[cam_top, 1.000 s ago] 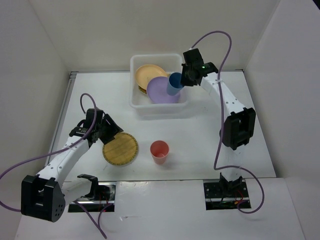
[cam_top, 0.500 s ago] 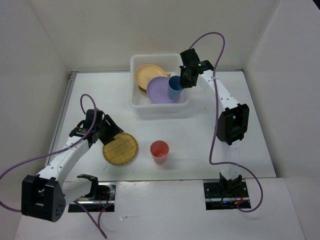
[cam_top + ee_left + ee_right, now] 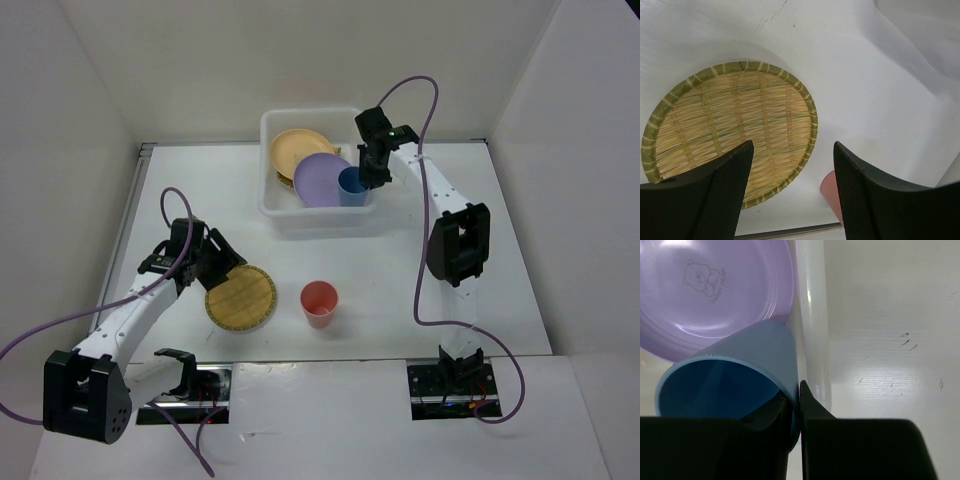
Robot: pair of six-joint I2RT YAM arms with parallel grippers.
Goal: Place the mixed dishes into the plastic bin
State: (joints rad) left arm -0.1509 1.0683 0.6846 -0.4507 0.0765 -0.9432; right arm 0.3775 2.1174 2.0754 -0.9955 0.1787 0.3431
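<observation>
The translucent white plastic bin (image 3: 268, 205) stands at the back centre. It holds the pale orange plate (image 3: 298, 148) and the lavender plate (image 3: 320, 180), which also shows in the right wrist view (image 3: 715, 290). My right gripper (image 3: 368, 172) is shut on the rim of the blue cup (image 3: 351, 185), held inside the bin's right corner; one finger is inside the cup (image 3: 725, 385). A woven plate (image 3: 240, 298) lies on the table; my left gripper (image 3: 215, 262) is open just above its left edge (image 3: 730, 135). The red cup (image 3: 319, 303) stands upright right of it.
The bin's right wall (image 3: 812, 320) runs just beside my right fingers. White walls enclose the table on three sides. The red cup's edge (image 3: 832, 192) shows between my left fingers.
My right gripper has moved down, carrying the blue cup lower into the bin's right corner. The left arm has not moved.
</observation>
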